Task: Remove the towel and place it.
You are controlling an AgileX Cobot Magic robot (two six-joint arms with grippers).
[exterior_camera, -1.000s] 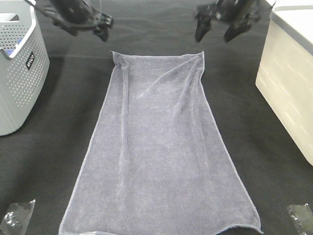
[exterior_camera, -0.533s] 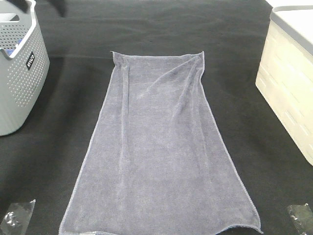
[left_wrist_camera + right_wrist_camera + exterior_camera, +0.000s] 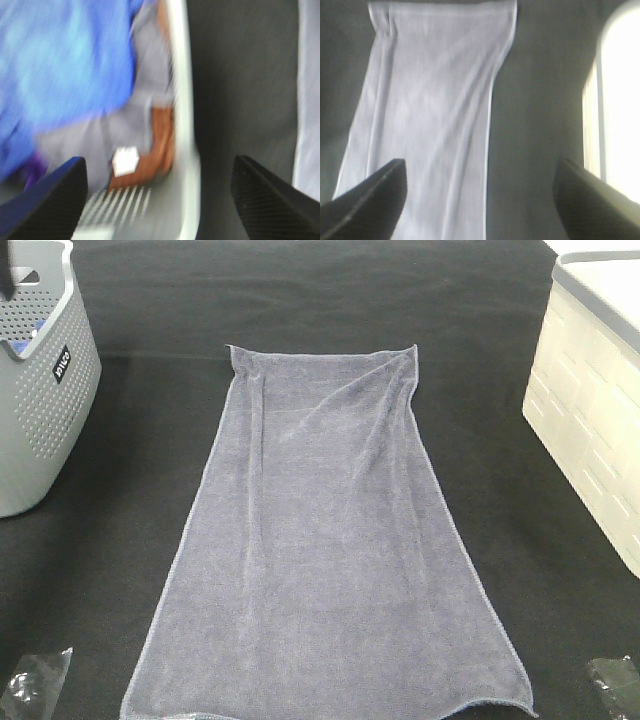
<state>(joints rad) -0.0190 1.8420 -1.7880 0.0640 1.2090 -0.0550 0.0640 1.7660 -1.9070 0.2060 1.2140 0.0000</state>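
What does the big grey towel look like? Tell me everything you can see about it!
The towel is a long grey-lavender rectangle of fuzzy terry cloth with a thin stitched hem around its edges. It lies spread out flat on the black table cover, its short end far from the camera, with soft wrinkles running from the far corners. Nothing rests on it and no claw touches it. It sits between the grey basket and the cream box, apart from both.

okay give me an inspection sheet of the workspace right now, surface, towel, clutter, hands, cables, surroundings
Surface: black cloth covering the table.
Job's things: towel spread flat lengthwise, lightly wrinkled, untouched.
Clutter: crumpled clear plastic at near left corner and near right corner.
Hands: left hand open above the basket; right hand open above the towel; neither holds anything.
Cables: nothing seen.
Surroundings: perforated grey basket left, holding blue fabric; cream lidded bin right.
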